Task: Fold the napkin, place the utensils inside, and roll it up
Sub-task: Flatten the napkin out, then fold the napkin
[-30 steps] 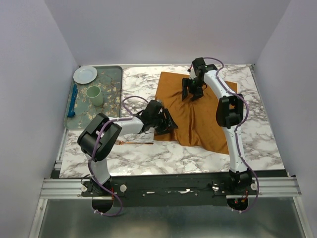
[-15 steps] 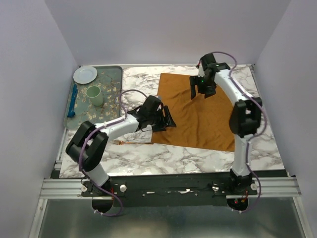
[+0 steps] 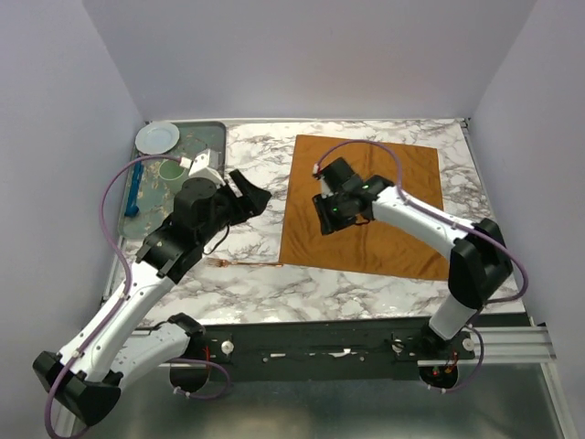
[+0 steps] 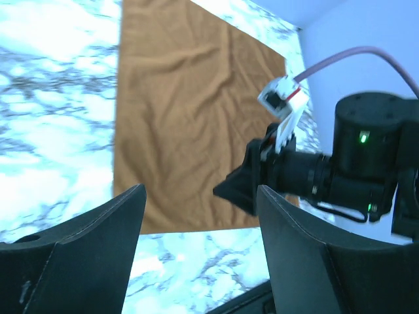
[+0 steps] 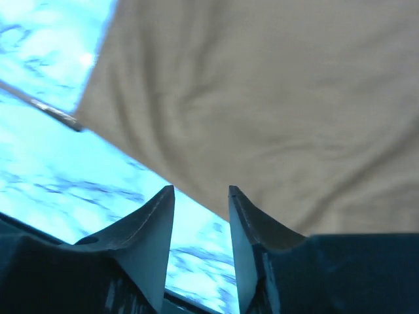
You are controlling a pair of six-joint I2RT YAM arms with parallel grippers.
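The rust-orange napkin lies spread flat on the marble table, right of centre. The copper fork rests on the marble just off the napkin's near left corner. My left gripper hovers open over bare marble left of the napkin, nothing between its fingers. In the left wrist view the left gripper looks across the napkin at the right arm. My right gripper hangs over the napkin's left part. Its wrist view shows the right gripper with jaws apart and empty above the napkin's edge, the fork's handle at the left.
A grey tray at the far left holds a white plate, a green cup and a blue utensil. Purple walls close in the table on three sides. The arms' bases and rail run along the near edge.
The napkin went from rumpled to flat. My left gripper pulled back left off its near left corner. My right gripper swung from the far edge to the left middle and narrowed its jaws.
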